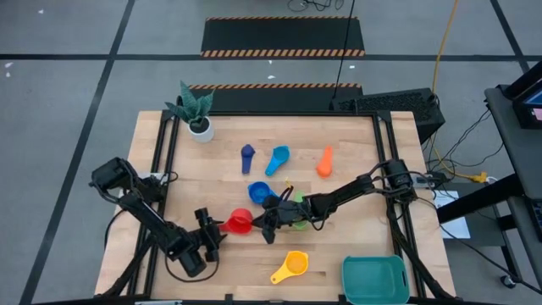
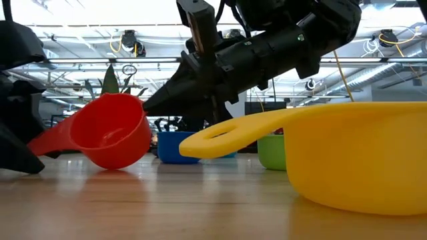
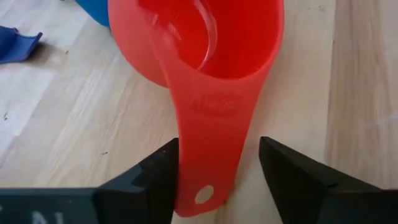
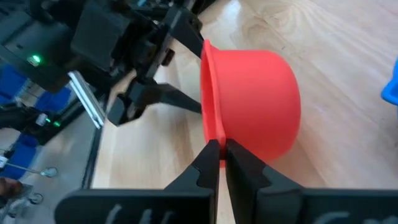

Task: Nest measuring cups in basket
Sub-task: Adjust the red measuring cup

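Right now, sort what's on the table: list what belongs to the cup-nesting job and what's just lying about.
Job: red cup, yellow cup, green cup, blue cup, light blue cup, navy cup, orange cup, teal basket.

Lying about: potted plant.

A robotics lab or test bay is indicated, not a home. A wooden table [image 1: 254,254] on a black metal frame is set on a grey floor marked w/ dark tape lines [image 1: 102,80] and black mats edged in orange-black hazard stripes [image 1: 284,37]. Cables [image 1: 440,59] are run across the floor. An industrial ceiling w/ exposed beams, pipes and hung lamps [image 2: 130,41] is seen in the low view. A potted plant [image 1: 195,110] is kept at the table's corner; a green LED [image 4: 36,60] is seen on a robot arm.
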`<action>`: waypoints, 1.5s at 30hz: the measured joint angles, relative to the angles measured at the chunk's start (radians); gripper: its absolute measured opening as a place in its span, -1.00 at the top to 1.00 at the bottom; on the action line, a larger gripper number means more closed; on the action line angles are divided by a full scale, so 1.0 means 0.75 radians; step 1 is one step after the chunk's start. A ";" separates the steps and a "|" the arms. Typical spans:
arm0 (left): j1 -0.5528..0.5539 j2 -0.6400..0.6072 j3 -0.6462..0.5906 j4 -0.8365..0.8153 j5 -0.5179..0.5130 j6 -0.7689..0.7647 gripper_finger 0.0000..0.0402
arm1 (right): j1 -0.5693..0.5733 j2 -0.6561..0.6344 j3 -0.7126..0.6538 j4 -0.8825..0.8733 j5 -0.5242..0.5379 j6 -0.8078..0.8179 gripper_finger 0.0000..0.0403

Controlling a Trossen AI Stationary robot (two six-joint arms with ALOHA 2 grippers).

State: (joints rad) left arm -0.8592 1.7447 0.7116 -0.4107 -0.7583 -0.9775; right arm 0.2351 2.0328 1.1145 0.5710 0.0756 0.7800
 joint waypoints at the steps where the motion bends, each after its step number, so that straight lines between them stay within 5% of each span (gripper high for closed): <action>1: 0.001 0.000 -0.001 -0.001 0.000 -0.001 -0.02 | 0.000 -0.002 0.001 -0.015 0.000 -0.004 0.96; 10: 0.002 0.002 -0.003 -0.008 0.000 -0.015 0.27 | -0.006 -0.003 0.001 -0.061 -0.002 -0.010 0.91; 25: 0.002 -0.009 -0.006 0.022 0.015 -0.016 0.63 | -0.007 -0.042 -0.002 -0.132 0.001 -0.085 0.16; 34: 0.003 -0.225 -0.008 0.014 0.145 -0.011 0.94 | -0.006 -0.141 -0.001 -0.269 0.001 -0.159 -0.03; 42: 0.023 -0.376 -0.007 0.096 0.330 -0.006 0.97 | 0.033 -0.326 -0.001 -0.456 -0.002 -0.251 -0.04; 45: 0.021 -0.430 -0.007 0.238 0.496 0.074 0.96 | 0.071 -0.421 -0.001 -0.528 -0.002 -0.292 -0.04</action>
State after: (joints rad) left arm -0.8434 1.4223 0.7067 -0.2324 -0.3862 -0.9222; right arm 0.2882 1.7170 1.1137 0.1753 0.0742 0.5609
